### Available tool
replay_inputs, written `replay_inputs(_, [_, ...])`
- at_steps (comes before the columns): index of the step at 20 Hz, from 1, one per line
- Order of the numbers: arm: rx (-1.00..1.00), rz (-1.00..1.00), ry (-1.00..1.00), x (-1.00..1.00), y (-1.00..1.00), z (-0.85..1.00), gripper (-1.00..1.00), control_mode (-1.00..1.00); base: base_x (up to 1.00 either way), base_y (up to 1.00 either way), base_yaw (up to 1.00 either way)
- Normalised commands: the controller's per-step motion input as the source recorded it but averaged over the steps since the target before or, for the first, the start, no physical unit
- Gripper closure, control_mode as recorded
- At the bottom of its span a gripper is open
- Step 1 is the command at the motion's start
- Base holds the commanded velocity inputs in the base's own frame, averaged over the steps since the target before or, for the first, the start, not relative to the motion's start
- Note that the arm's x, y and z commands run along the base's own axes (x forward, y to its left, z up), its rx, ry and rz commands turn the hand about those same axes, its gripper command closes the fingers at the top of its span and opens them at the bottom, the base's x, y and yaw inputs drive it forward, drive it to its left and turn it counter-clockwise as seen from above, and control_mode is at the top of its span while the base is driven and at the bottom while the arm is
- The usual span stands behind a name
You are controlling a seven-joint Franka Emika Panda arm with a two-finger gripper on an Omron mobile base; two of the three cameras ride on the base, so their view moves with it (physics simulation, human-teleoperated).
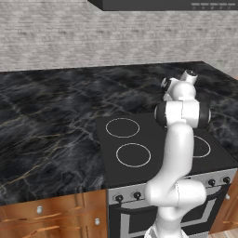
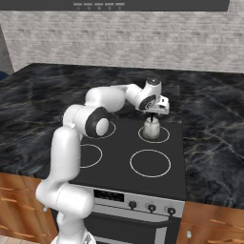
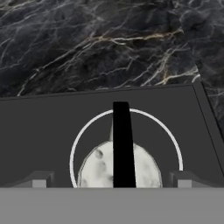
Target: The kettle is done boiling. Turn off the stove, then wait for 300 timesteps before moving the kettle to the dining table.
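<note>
Glossy white rounded arm links are seen, joined by dark black bands; small pale grey fingertips tip the claw.

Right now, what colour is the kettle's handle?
Black: the handle arches over the pale silvery kettle, clearest in the hand view.

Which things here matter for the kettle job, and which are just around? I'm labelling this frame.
Job:
kettle, on a rear burner ring
stove, with knobs
gripper, open above the kettle's handle

Just around:
marble counter
brick wall
range hood
</note>
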Motion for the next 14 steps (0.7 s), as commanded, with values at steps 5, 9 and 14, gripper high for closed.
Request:
replay_inputs(5, [0.0,0.0,0.03,0.11,0.0,-0.02,-1.0,-1.0,0.0,0.0,0.0])
replay_inputs(9, [0.0,0.0,0.05,0.01,0.02,-0.1,1.0,-1.0,0.0,0.0,0.0])
replay_inputs(14, [0.0,0.0,0.05,0.0,0.0,-0.22,1.0,-1.0,0.0,0.0,0.0])
